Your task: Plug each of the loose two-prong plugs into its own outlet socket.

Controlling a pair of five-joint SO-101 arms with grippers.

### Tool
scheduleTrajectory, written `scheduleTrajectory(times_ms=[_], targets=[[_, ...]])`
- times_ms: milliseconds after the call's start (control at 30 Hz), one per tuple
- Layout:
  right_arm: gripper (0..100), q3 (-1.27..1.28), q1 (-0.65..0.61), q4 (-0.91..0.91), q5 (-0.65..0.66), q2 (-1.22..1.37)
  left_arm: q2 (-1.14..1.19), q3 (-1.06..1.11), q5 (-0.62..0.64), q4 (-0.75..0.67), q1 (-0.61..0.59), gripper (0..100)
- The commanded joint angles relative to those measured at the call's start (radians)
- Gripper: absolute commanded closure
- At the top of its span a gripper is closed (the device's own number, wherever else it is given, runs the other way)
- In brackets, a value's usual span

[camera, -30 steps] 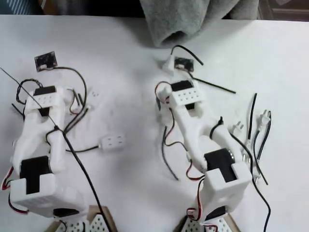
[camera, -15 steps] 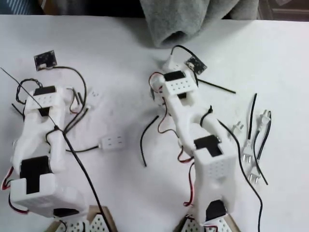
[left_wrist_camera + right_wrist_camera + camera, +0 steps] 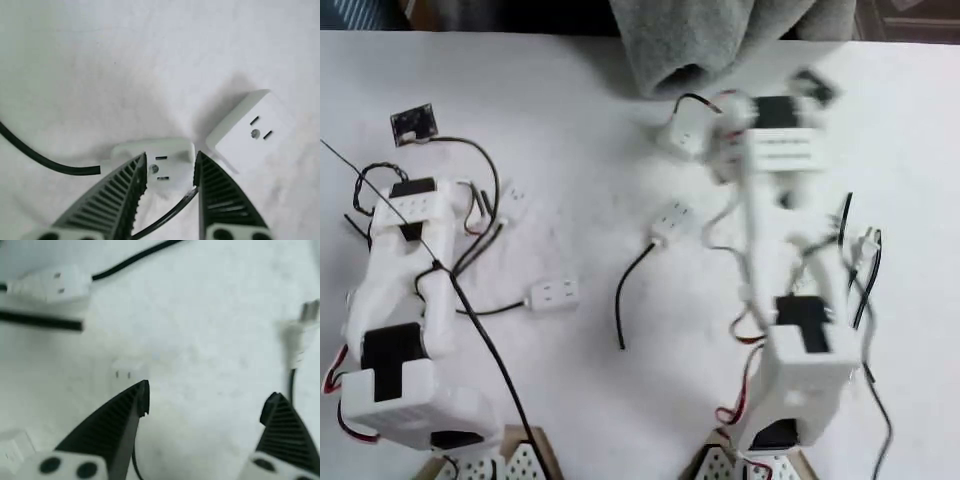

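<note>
My left gripper stands open low over the table, its fingers on either side of a white socket with a black cord. A second square white socket lies just beyond. My right gripper is wide open over bare table, with nothing between its fingers. Ahead of it lie a white two-prong plug, a corded socket and a small white block. In the high view the right arm reaches toward the far right. Loose plugs lie on the right.
More white sockets lie on the table: one with a cord mid-left, one with a black cord in the middle, one beside the grey cloth at the far edge. A small dark board sits far left.
The right arm has swung away from the table's middle toward the far right, uncovering the socket with the black cord. The left arm has not moved.
</note>
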Motion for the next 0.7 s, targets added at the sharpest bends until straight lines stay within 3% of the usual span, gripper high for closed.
scheduleTrajectory(times_ms=[0,67,233,500,667], targets=[[65.4,-0.028,0.282,0.015,0.077,-0.093,-0.058,-0.008,0.009,-0.017,0.005,83],[65.4,-0.017,0.369,0.010,0.092,-0.088,-0.058,-0.006,0.009,-0.017,0.005,83],[65.5,0.014,0.464,-0.027,0.324,-0.016,-0.058,-0.006,0.009,-0.015,0.004,83],[66.9,0.026,0.509,-0.228,0.328,0.251,-0.053,-0.005,0.009,-0.011,0.004,83],[80.3,0.025,0.549,-0.354,0.333,0.387,-0.051,-0.005,0.009,-0.017,0.004,83]])
